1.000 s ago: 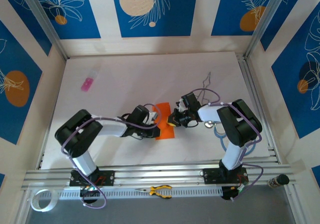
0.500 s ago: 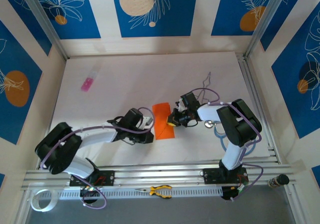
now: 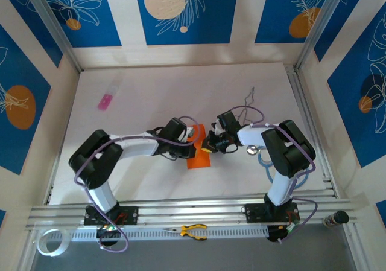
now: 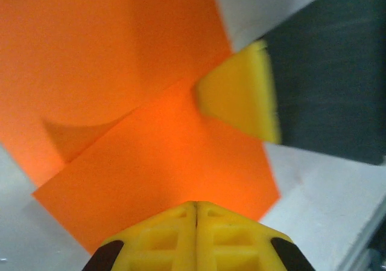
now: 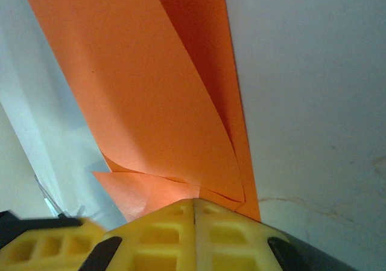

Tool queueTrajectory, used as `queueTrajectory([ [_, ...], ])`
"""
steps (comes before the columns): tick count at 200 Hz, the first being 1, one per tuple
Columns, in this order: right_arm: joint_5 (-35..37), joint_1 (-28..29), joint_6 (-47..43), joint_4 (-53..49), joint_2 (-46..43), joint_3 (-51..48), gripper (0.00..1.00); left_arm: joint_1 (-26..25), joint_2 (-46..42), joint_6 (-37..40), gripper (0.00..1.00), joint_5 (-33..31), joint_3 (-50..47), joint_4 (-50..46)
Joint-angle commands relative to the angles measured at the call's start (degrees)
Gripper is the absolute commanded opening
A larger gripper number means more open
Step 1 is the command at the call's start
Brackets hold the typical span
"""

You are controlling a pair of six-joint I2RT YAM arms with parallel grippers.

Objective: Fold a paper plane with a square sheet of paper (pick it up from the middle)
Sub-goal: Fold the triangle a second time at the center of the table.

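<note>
- Swinging back in, the left gripper (image 4: 196, 223) now sits on the paper (image 4: 151, 168), having stood drawn off to its own side half a second ago; its yellow fingers are pressed together with no gap, tips down on the sheet; whether any layer is nipped between them I cannot tell
- directly ahead of those tips the paper lies on the table (image 4: 313, 192) as a narrow folded strip, a loose upper flap casting a shadowed edge; it has not shifted over the last second
- just past the flap, facing the left gripper, the right gripper (image 5: 194, 213) has kept its place at the strip's far long edge; its jaws are together too, one finger (image 4: 241, 96) touches that edge, and curled layers run in under its tips; whether it pinches them is hidden
- the return looks like another pressing stroke along the crease while the right gripper pins the sheet; the task seems early, since no pointed nose shows yet; a dragging tip could skew the strip
- well off to the left gripper's outer side lies a pink object (image 3: 106, 101); behind both bases lie pliers (image 3: 193, 230); both unmoved
</note>
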Motion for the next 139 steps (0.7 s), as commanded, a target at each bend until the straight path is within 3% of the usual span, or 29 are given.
queueTrajectory([
  [1, 3.27, 0.37, -0.28, -4.98, 0.17, -0.27, 0.0, 0.46, 1.84, 0.66, 0.0, -0.97, -0.92, -1.12],
  [72, -1.24, 0.82, -1.51, -3.08, -6.96, 0.94, 0.04, 0.46, 2.06, -2.07, 0.0, 1.72, -8.53, 5.38],
  [89, -3.06, 1.76, -0.84, -1.34, -5.79, 1.3, 0.05, 0.38, 1.92, -2.01, 0.0, 1.52, -8.48, 4.97],
  [139, 0.83, 1.72, 1.45, 0.34, -0.32, 0.22, 0.04, 0.43, 1.49, -0.91, 0.0, 0.45, -7.2, 2.6],
])
